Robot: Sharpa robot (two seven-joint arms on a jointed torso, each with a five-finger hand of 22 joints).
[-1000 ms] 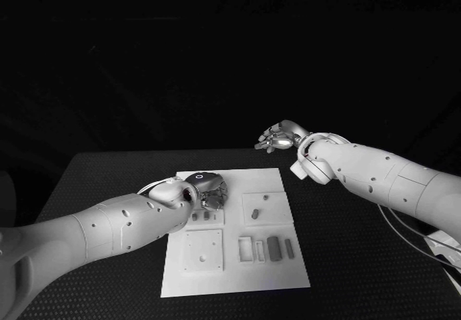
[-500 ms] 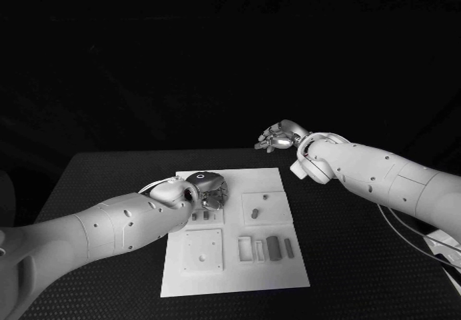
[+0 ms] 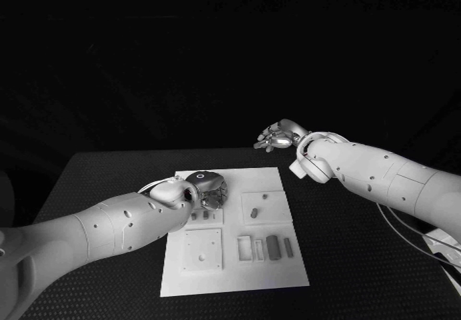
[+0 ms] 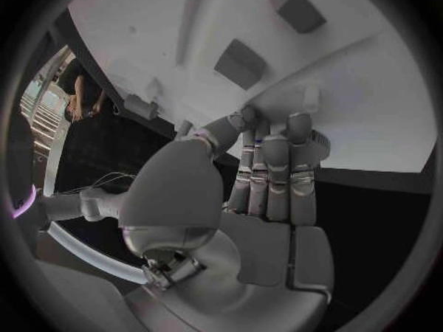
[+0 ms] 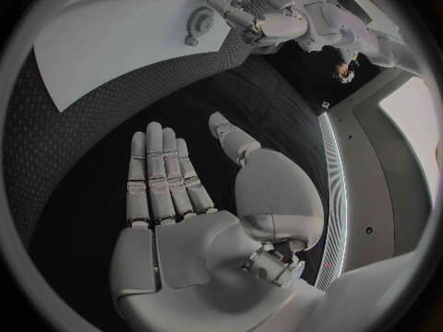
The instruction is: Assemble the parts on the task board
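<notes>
One black bench (image 3: 106, 173), carrying one white task board (image 3: 235, 277) at its middle. Two white arms, one hand each.

Left hand (image 3: 206, 190) is down over the board's far-left part. In the left wrist view its fingers (image 4: 275, 171) lie straight and pressed side by side, tips touching the board surface (image 4: 369, 103); thumb bent alongside. Holds nothing that I can see.

Right hand (image 3: 280, 137) is up off the board, beyond its far-right corner, over the bench's back edge. In the right wrist view its fingers (image 5: 162, 173) are flat, straight, close together, thumb set apart to the side; palm empty.

On the board, head view: approx. three raised square plates – one near-left (image 3: 204, 249), one far-right (image 3: 264, 206), one far-left mostly under the left hand. Near-right: a row of about four upright small parts (image 3: 273, 246), two pale, two darker. Two small dark parts (image 3: 254, 214) on the far-right plate. Two or so small parts (image 3: 201, 216) just near side of the left hand; exact count hard to tell.

Vs 1 s ago: nearly no change. Left hand in same spot on board. Right hand has not moved, same pose. Parts unmoved.
</notes>
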